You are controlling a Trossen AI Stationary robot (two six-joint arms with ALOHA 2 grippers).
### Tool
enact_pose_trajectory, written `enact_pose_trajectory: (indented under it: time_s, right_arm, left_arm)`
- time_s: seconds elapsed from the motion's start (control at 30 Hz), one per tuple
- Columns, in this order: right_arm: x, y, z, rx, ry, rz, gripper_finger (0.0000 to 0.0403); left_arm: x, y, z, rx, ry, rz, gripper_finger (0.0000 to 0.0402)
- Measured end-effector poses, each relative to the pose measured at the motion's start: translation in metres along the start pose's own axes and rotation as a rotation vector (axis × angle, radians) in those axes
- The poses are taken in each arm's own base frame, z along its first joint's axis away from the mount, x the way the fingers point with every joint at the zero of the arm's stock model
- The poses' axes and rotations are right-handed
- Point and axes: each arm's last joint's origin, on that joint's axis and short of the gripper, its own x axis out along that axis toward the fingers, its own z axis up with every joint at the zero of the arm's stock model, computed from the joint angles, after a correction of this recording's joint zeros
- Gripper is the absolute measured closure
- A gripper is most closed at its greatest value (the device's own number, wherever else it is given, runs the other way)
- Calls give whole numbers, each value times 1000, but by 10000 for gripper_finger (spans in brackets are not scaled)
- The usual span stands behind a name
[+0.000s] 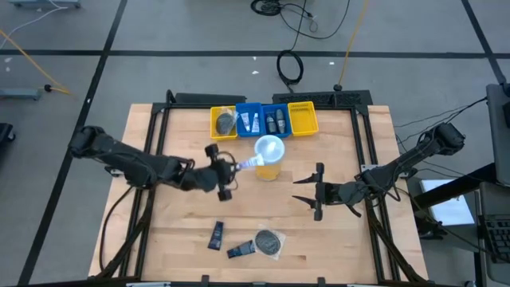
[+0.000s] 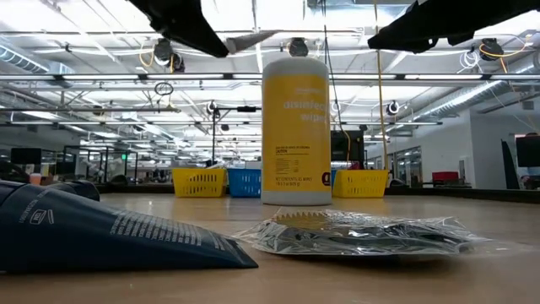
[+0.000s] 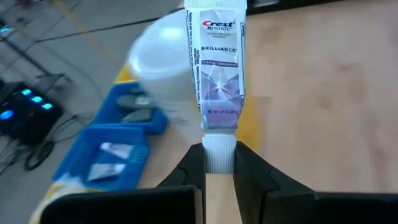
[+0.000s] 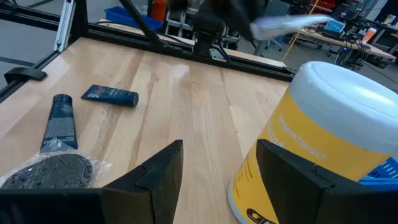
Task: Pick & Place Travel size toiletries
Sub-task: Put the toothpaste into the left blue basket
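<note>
Four rectangular plastic bins [image 1: 263, 119] line the wooden worktop's [image 1: 175, 239] back edge, yellow wipes canister [image 1: 268, 158] just in front, dark tubes [image 1: 216, 235] and round packet [image 1: 269, 242] up front.

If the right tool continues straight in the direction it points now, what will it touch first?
Probably the yellow tub with the pale lid: it stands just ahead of the open right tool, slightly to one side. Depth is unclear.

Two dark jointed arms [image 1: 135, 165], each ending in a gripper with two black fingers [image 4: 155, 171] (broad, wedge-shaped).
</note>
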Motion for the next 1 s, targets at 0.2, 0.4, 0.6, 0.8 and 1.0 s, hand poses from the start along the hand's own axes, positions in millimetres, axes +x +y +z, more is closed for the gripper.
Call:
enact_pose_trajectory:
  time_s: [0.2,0.4,0.6,0.8,1.0]
  right_arm:
    - [0,0,0,1,0,-1,206]
    - [0,0,0,1,-1,-1,206]
    - [0,0,0,0,-1,-1,206]
    - [0,0,0,1,-1,-1,206]
    - [0,0,0,1,-1,-1,206]
  left_arm:
    - [17,30,5,-72,-14,116,367]
    - [34,67,6,-154,-8,250,367]
    - [56,104,-6,-259,9,257,367]
    - [84,131,-25,-306,87,315,367]
    - [119,144,-43,-344,120,287,367]
